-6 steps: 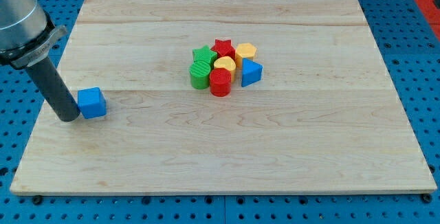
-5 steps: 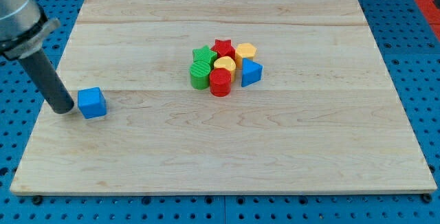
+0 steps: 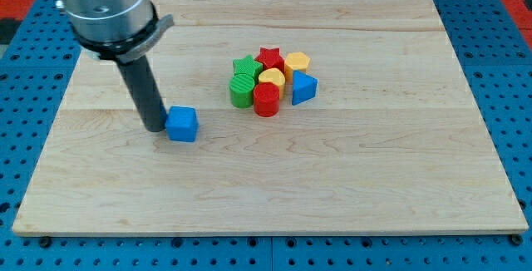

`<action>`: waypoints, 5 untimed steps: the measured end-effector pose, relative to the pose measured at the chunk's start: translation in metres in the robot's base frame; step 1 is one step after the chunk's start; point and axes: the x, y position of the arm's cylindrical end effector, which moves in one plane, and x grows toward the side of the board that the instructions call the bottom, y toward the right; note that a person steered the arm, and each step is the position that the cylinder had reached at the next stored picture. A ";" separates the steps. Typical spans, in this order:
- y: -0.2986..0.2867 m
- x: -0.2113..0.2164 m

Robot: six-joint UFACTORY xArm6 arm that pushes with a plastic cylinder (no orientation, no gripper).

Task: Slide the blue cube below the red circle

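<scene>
The blue cube (image 3: 182, 125) sits on the wooden board (image 3: 274, 179), left of the middle. My tip (image 3: 155, 127) touches the cube's left side. The red circle, a short red cylinder (image 3: 266, 100), stands at the bottom of a tight cluster near the board's centre, well to the right of the cube and slightly higher in the view.
The cluster also holds a green cylinder (image 3: 242, 91), a green star (image 3: 244, 68), a red star (image 3: 268, 57), a yellow heart (image 3: 272, 78), a yellow hexagon (image 3: 297, 61) and a blue triangle (image 3: 304, 87).
My tip and the blue cube have moved to the right together, from near the board's left edge toward the cluster. The cluster has not moved.
</scene>
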 end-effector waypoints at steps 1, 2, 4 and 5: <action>0.029 0.002; 0.054 0.004; 0.078 0.032; 0.091 0.035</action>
